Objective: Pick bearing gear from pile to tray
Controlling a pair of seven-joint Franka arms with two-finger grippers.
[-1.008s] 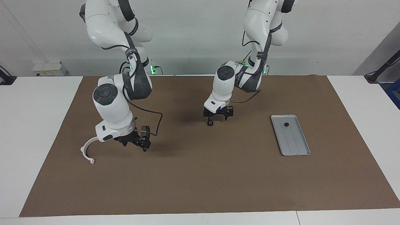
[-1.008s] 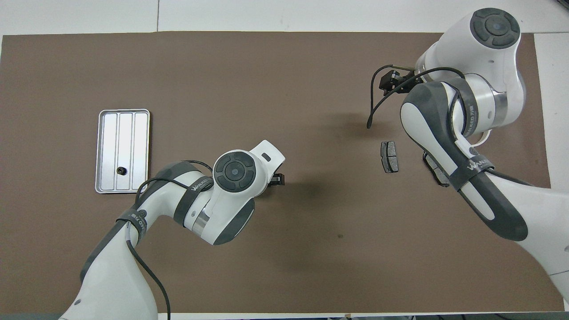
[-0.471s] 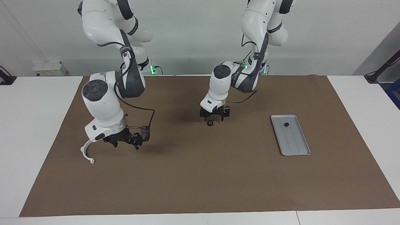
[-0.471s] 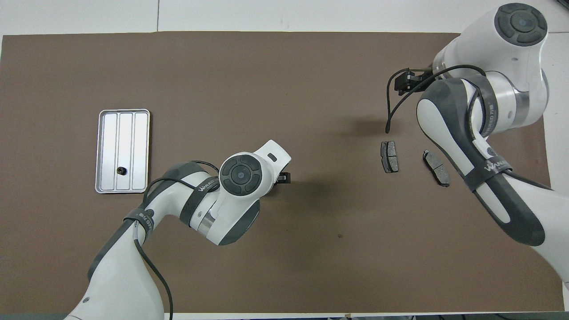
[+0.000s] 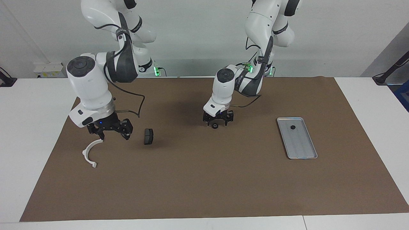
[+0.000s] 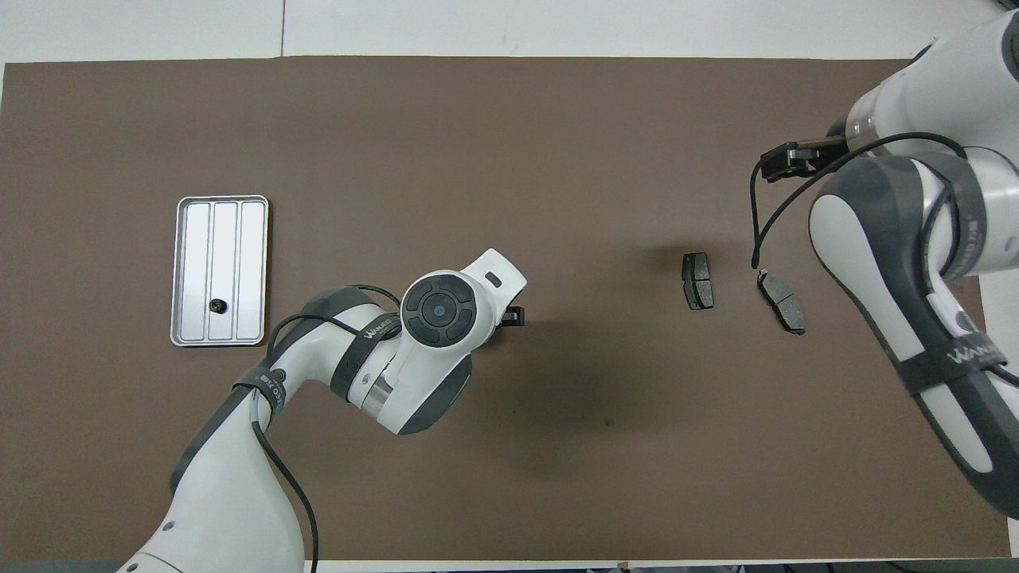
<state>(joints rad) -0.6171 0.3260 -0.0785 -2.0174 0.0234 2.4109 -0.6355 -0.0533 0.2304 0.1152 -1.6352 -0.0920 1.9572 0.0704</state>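
A tiny black round bearing gear (image 5: 215, 126) lies on the brown mat near its middle. My left gripper (image 5: 217, 122) hangs low right over it, open, one finger on each side. The silver ribbed tray (image 5: 302, 150) sits toward the left arm's end of the table, with one small black gear (image 5: 292, 127) in it. The pile lies toward the right arm's end: a white half-ring bracket (image 5: 89, 154) and two dark brake pads (image 6: 697, 280) (image 6: 782, 300). My right gripper (image 5: 111, 131) hovers open and empty between the bracket and a pad (image 5: 148, 136).
The brown mat (image 5: 204, 185) covers most of the white table. In the overhead view the left arm's wrist (image 6: 436, 310) hides its fingers and the gear under them, and the right arm (image 6: 892, 239) covers the bracket.
The right arm has lifted and swung toward its own end of the table, uncovering the brake pads. The left gripper has settled a little lower around the gear on the mat.
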